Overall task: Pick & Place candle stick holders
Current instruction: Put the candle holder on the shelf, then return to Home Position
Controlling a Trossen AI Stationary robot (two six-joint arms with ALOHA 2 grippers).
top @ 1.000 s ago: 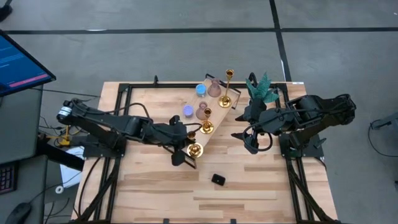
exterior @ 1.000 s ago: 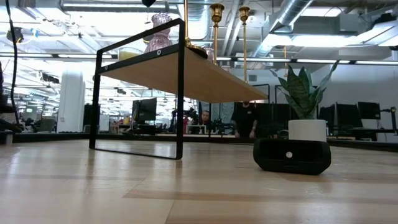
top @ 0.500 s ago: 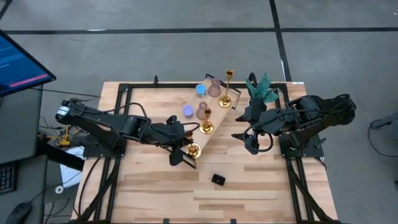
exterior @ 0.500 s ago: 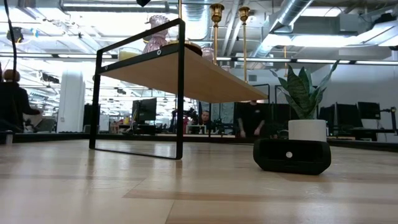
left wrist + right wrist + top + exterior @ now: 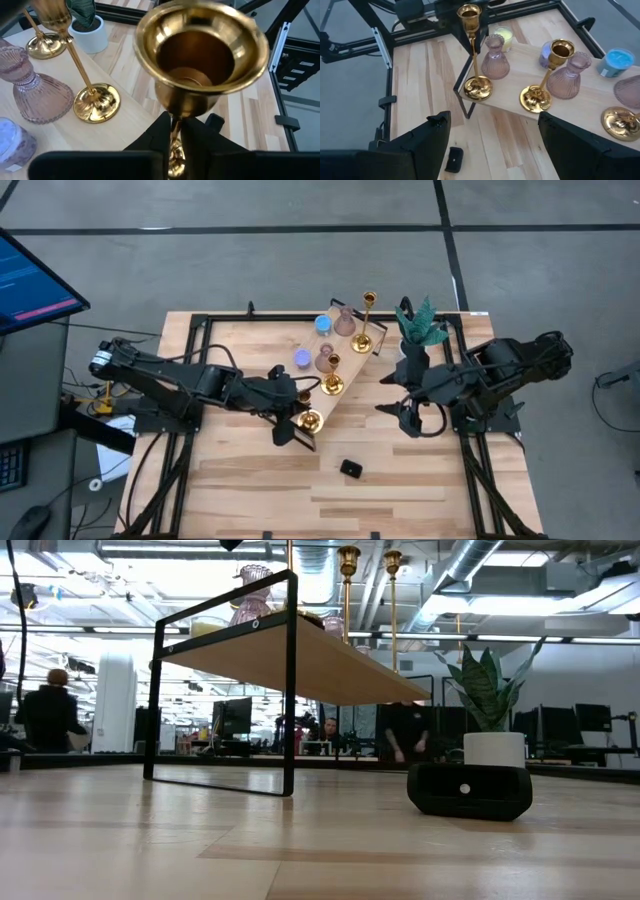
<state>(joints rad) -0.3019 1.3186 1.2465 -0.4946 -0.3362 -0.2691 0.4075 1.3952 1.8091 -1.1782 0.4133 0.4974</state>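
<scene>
My left gripper (image 5: 297, 423) is clamped on the stem of a gold candle stick holder (image 5: 200, 65), whose base sits at the near corner of the raised wooden shelf (image 5: 345, 375) mid-bench. Right gripper (image 5: 406, 398) hangs wide open w/ nothing in it, just beside the shelf's other side, near the potted plant (image 5: 420, 323).

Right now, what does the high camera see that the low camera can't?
Only the high view shows both whole arms: the left claw shut on a gold candle holder, and the right claw open beside the shelf. Only the low view shows people in the room behind. Both show the shelf, the plant and the black block.
</scene>
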